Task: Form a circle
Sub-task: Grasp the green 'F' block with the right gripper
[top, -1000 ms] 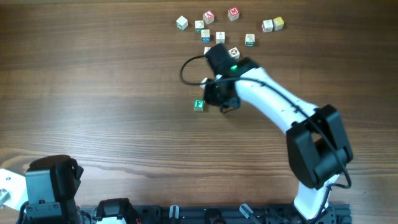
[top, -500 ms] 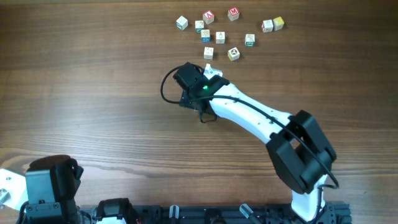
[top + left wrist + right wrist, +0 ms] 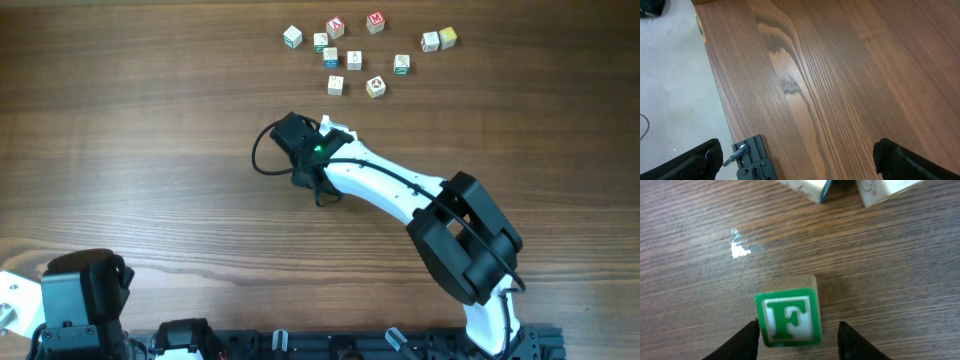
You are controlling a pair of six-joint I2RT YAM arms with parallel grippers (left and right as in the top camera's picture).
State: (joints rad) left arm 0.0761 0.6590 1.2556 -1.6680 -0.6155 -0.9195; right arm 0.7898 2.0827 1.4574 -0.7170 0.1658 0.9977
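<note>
In the right wrist view a green-faced cube with a white F point(image 3: 789, 317) lies on the wood between my right gripper's point(image 3: 798, 330) fingers. The left finger point(image 3: 747, 340) touches the cube. The right finger point(image 3: 852, 342) stands off it with a clear gap, so the jaws are open. Two pale cubes point(image 3: 807, 187) point(image 3: 885, 187) lie just beyond, cut off by the top edge. Together with the F cube they make the small group for the circle. From overhead the right wrist point(image 3: 303, 150) covers the F cube. My left gripper point(image 3: 802, 165) is wide open over bare table.
Several loose letter cubes point(image 3: 355, 58) lie scattered at the far side of the table. The right arm point(image 3: 400, 195) stretches diagonally from the near right. The left arm's base point(image 3: 85, 295) sits at the near left corner. The table's left edge point(image 3: 715, 85) meets grey floor.
The right arm shifted slightly left and down. The green cube, visible beside the gripper a second ago, is now hidden under the wrist. The left arm has not moved.
</note>
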